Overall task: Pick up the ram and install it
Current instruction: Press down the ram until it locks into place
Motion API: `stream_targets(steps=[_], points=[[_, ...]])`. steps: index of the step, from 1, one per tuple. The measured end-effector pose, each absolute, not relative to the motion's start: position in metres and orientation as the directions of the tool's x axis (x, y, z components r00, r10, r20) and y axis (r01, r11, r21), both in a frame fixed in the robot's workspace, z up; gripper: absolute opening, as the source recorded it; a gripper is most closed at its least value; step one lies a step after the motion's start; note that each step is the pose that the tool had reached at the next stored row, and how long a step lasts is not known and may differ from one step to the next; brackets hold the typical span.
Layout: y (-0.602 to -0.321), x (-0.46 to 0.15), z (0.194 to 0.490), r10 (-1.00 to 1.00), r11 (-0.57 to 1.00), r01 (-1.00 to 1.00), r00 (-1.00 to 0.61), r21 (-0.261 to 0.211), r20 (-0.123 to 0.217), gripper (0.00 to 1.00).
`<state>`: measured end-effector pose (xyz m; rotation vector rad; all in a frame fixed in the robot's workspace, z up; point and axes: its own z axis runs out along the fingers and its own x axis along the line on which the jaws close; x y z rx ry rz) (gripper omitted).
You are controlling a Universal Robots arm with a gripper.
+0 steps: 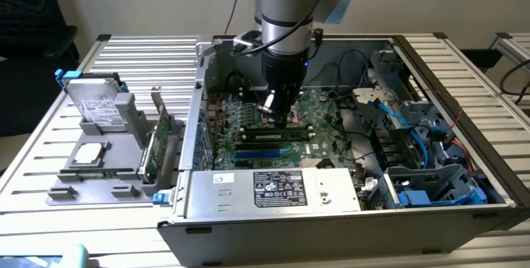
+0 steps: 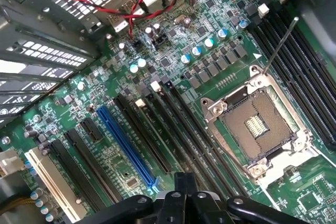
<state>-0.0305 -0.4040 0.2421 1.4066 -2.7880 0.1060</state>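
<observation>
- The pincer (image 1: 277, 116) is seen inside the open computer case (image 1: 463, 215), hanging straight down over the motherboard (image 1: 248, 116), on the far side of the power supply (image 1: 277, 187) from the exterior camera.
- The pincer is closed, its fingers brought together; in the wrist view the dark fingertips (image 2: 184, 182) are seen meeting over the long black slots (image 2: 173, 124), and no green stick can be made out between them.
- The ram (image 1: 277, 136) is found just beyond the power supply, lying across the memory slot area. Black and blue slots (image 1: 265, 152) are set between it and the power supply.
- The ram is placed directly under the pincer's tip, slightly towards the power supply. Whether the tip is touching its upper edge cannot be told.
- The ram's long axis is laid parallel to the power supply's long labelled face, so one end is pointed to the exterior view's left and the other to its right.
- The stick is stood on its long edge, with its flat side and its chips turned towards the power supply.
- It is judged that the ram is resting in or on its slot. Whether it is fully seated cannot be settled, as the end latches are not clearly seen.
- The expansion card (image 1: 157, 144) is left in a holder on the counter (image 1: 33, 175), well apart from the power supply, outside the case.
</observation>
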Motion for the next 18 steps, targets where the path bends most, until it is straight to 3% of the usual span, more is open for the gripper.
stream_targets(steps=[18], points=[[-0.4040,-0.0305,0.2422,-0.655,0.752,-0.657,-0.754,-0.058,0.041,0.11]])
